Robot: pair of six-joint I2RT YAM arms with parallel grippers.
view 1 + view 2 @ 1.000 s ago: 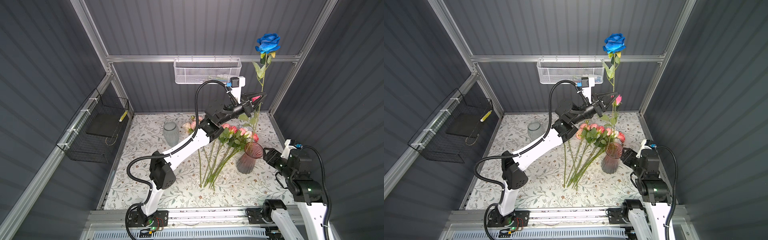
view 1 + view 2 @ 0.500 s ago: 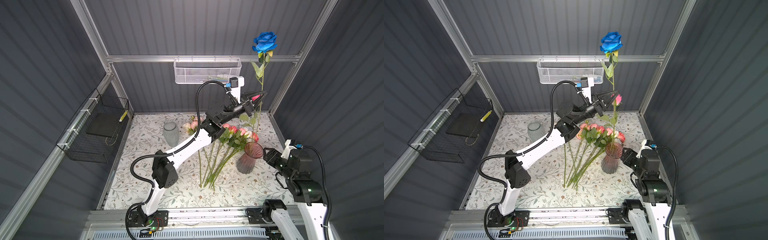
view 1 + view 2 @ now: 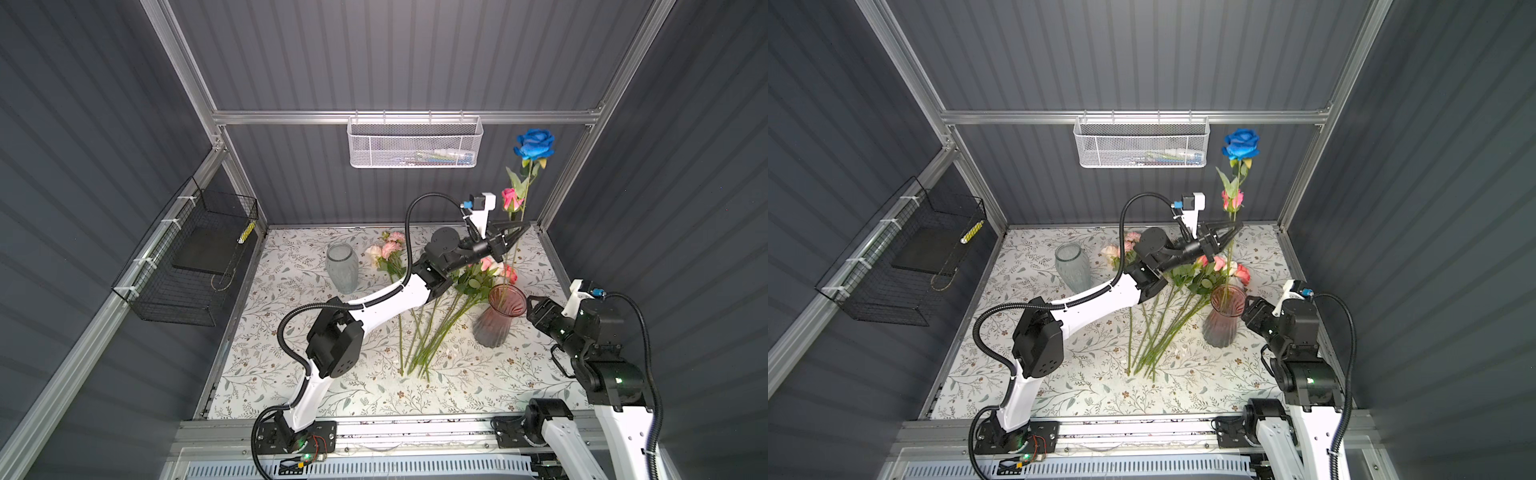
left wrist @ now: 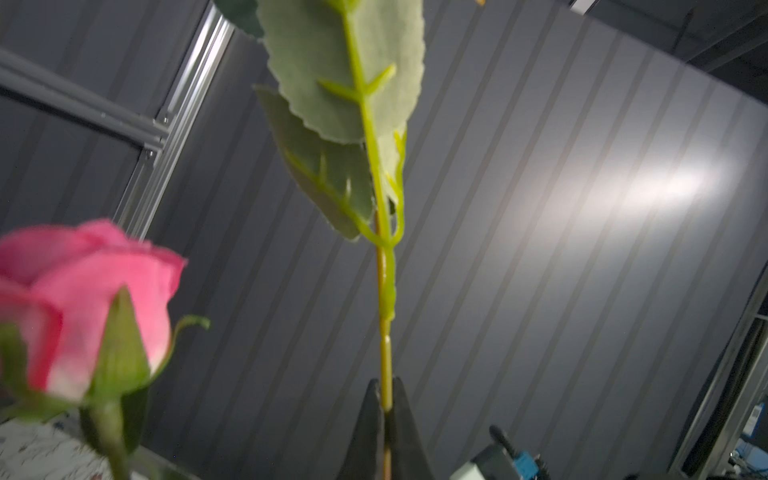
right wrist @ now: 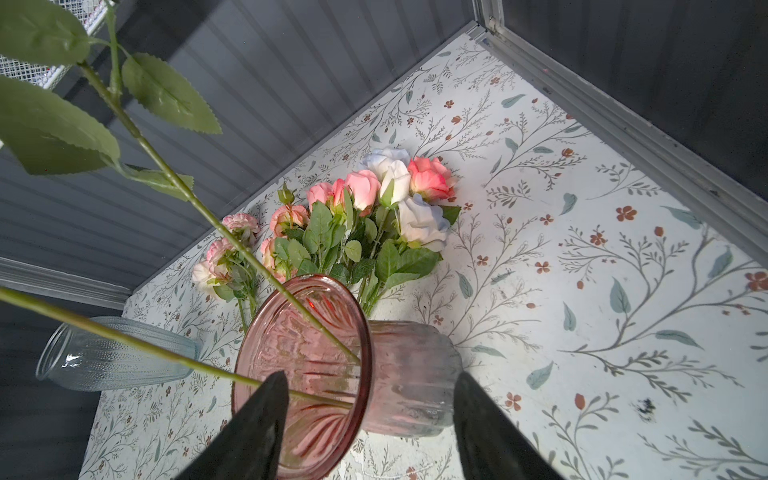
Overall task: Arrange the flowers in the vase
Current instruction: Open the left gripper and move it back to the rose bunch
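Blue rose point(image 3: 534, 144): left end effector point(image 3: 519, 226) pinches its stem upright in the pink vase point(image 3: 497, 316), which the part-open right end effector point(image 5: 365, 419) is beside.

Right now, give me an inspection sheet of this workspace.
Surface: floral mat, flat.
Job's things: blue rose upright with its stem in the pink vase; a pink rose stands beside it; loose roses lie on the mat.
Clutter: clear vase, upright and empty.
End effectors: left end effector shut on the blue rose's stem; right end effector open, beside the pink vase.
Cables: black hoses loop over both arms, clear of the flowers.
Surroundings: white basket on the back wall, black basket at the side.
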